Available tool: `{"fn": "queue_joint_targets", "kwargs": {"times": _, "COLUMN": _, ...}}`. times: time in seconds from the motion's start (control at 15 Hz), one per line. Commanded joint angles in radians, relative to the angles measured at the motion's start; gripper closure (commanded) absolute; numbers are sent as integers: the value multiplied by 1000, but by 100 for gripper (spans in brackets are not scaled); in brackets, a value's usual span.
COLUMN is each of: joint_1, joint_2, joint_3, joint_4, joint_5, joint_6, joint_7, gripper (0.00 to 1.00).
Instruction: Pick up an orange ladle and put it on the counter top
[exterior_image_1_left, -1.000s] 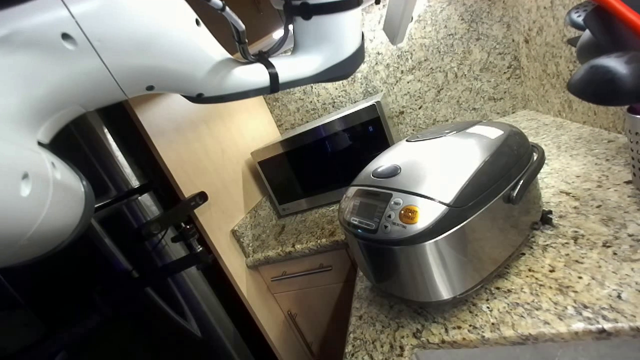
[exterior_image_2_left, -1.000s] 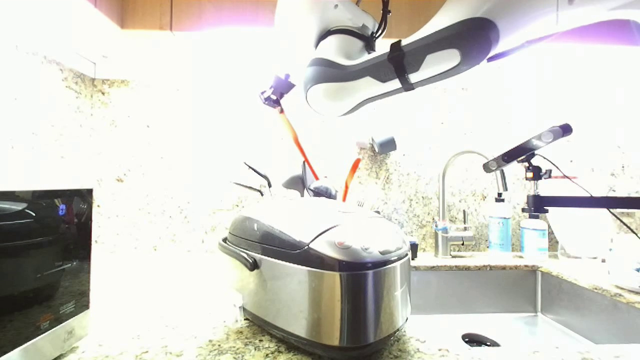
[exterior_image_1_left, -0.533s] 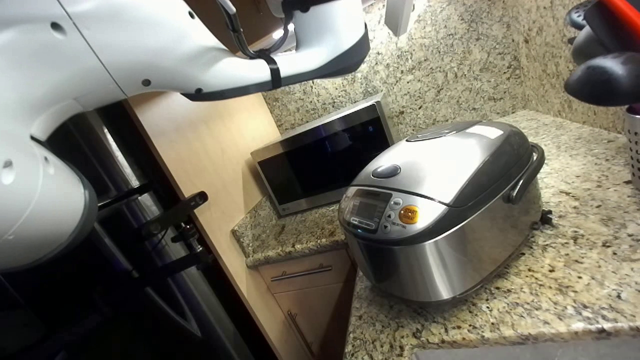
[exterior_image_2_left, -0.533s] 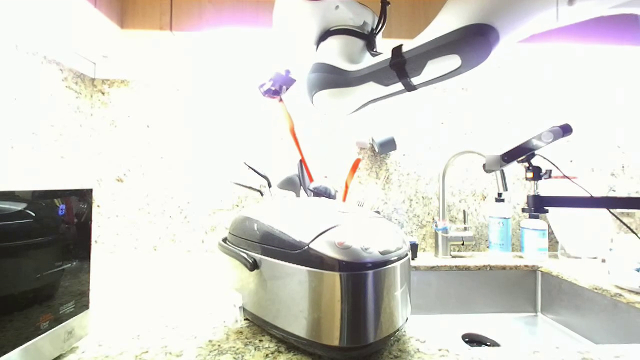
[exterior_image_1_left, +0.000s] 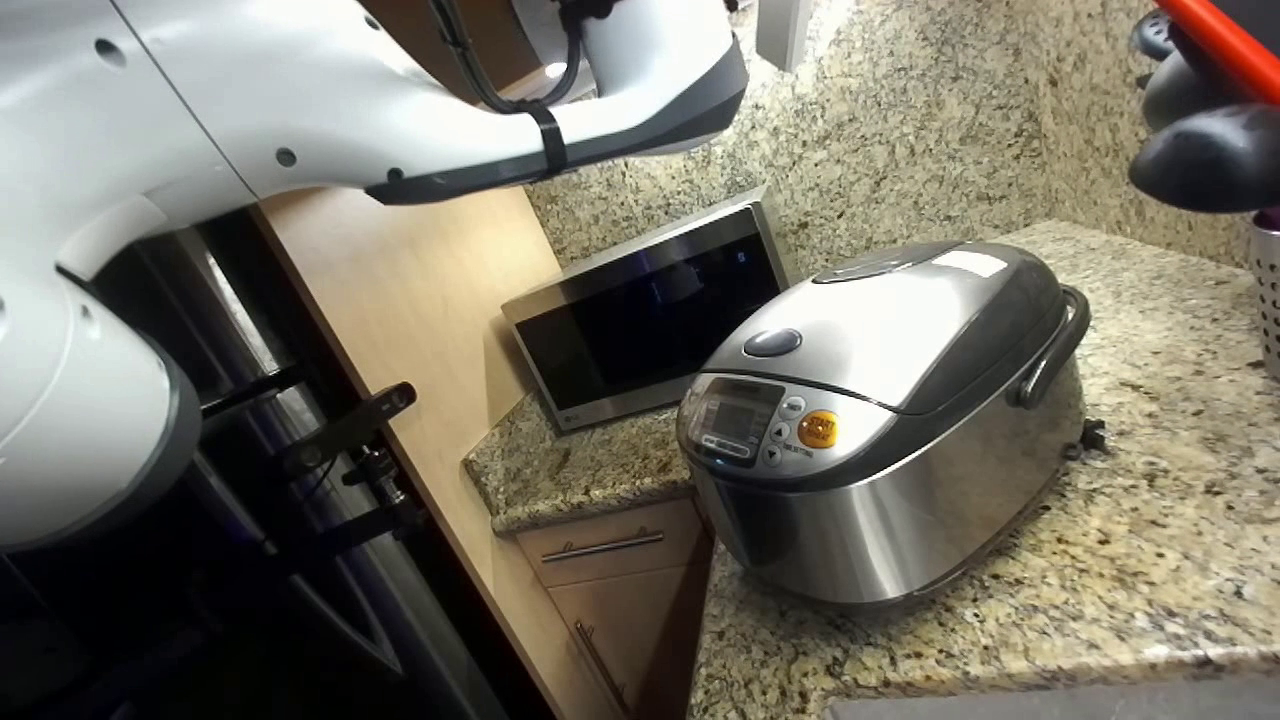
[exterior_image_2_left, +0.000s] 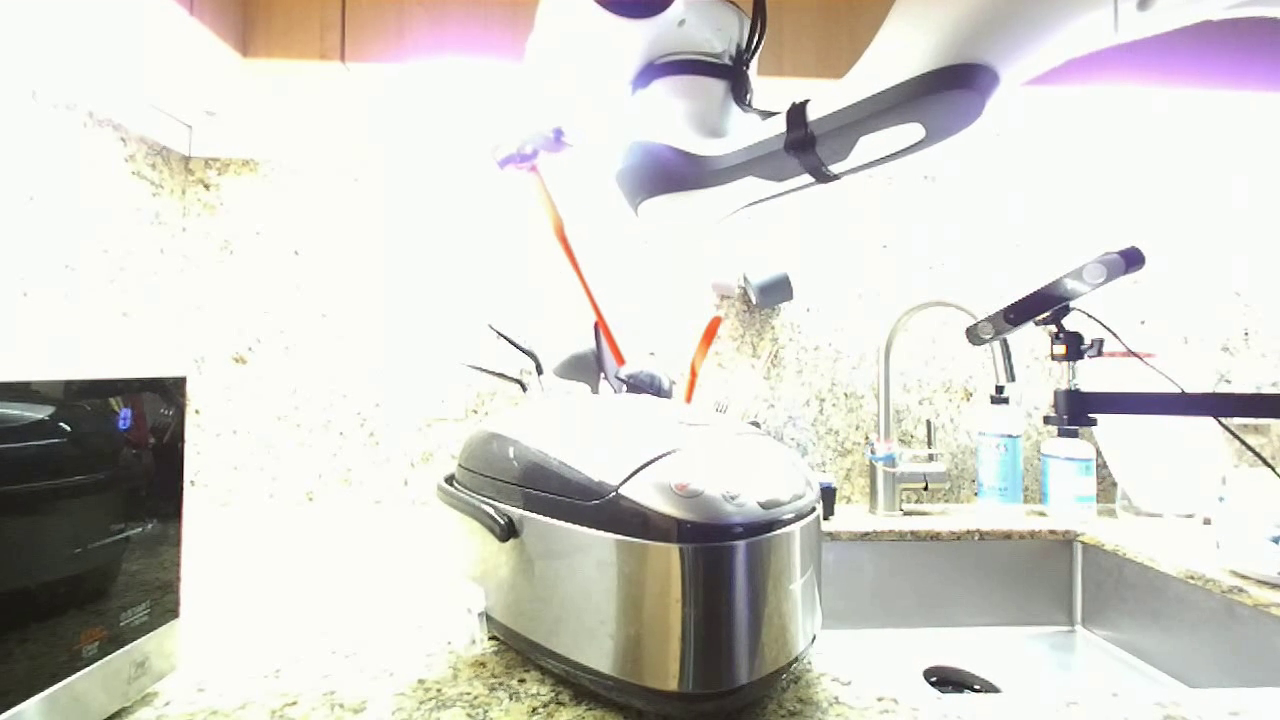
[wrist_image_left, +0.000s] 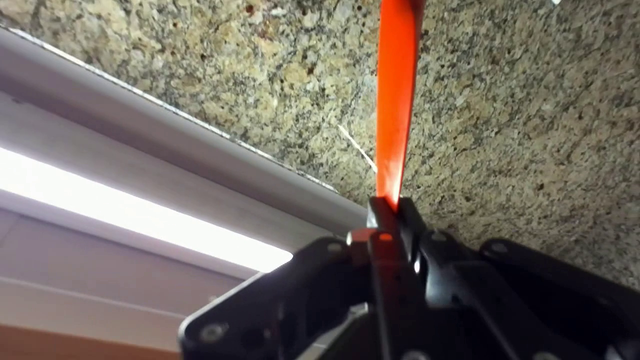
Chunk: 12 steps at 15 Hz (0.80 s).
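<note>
The orange ladle (exterior_image_2_left: 572, 255) leans upright behind the rice cooker in an exterior view, its top end in my gripper (exterior_image_2_left: 532, 150). Its lower end is hidden among dark utensils. Part of its bright handle shows at the top right corner of an exterior view (exterior_image_1_left: 1225, 45). In the wrist view my gripper (wrist_image_left: 392, 202) is shut on the handle (wrist_image_left: 396, 100), which runs up out of the picture. The speckled granite counter top (exterior_image_1_left: 1150, 570) lies under the rice cooker; it also shows in an exterior view (exterior_image_2_left: 430, 695), partly washed out by glare.
A large rice cooker (exterior_image_1_left: 900, 340) stands on the counter. A perforated utensil holder (exterior_image_1_left: 1268, 290) with black utensils (exterior_image_1_left: 1210, 160) is at the right edge. Another orange handle (exterior_image_2_left: 703, 358) sticks up nearby. A microwave (exterior_image_1_left: 650, 310), sink (exterior_image_2_left: 940, 580), faucet (exterior_image_2_left: 887, 400) and mounted camera (exterior_image_2_left: 1060, 295) are around.
My gripper and the ladle have moved up and to the left in an exterior view, and more of the handle shows above the rice cooker. The gripper stays on the handle.
</note>
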Motion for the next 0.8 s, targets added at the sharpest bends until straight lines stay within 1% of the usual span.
{"fn": "queue_joint_targets", "kwargs": {"times": 0.0, "joint_1": 22, "joint_2": -2, "joint_3": -79, "joint_4": 0, "joint_5": -77, "joint_6": 64, "joint_7": 108, "gripper": 98}}
{"fn": "queue_joint_targets", "kwargs": {"times": 0.13, "joint_1": 33, "joint_2": -3, "joint_3": -104, "joint_4": 0, "joint_5": -115, "joint_6": 90, "joint_7": 152, "gripper": 98}}
{"fn": "queue_joint_targets", "kwargs": {"times": 0.33, "joint_1": 47, "joint_2": -4, "joint_3": -116, "joint_4": 0, "joint_5": -145, "joint_6": 114, "joint_7": 184, "gripper": 98}}
{"fn": "queue_joint_targets", "kwargs": {"times": 0.47, "joint_1": 58, "joint_2": -4, "joint_3": -110, "joint_4": 0, "joint_5": -150, "joint_6": 114, "joint_7": 194, "gripper": 98}}
{"fn": "queue_joint_targets", "kwargs": {"times": 0.73, "joint_1": 80, "joint_2": 1, "joint_3": -71, "joint_4": -1, "joint_5": -134, "joint_6": 93, "joint_7": 170, "gripper": 98}}
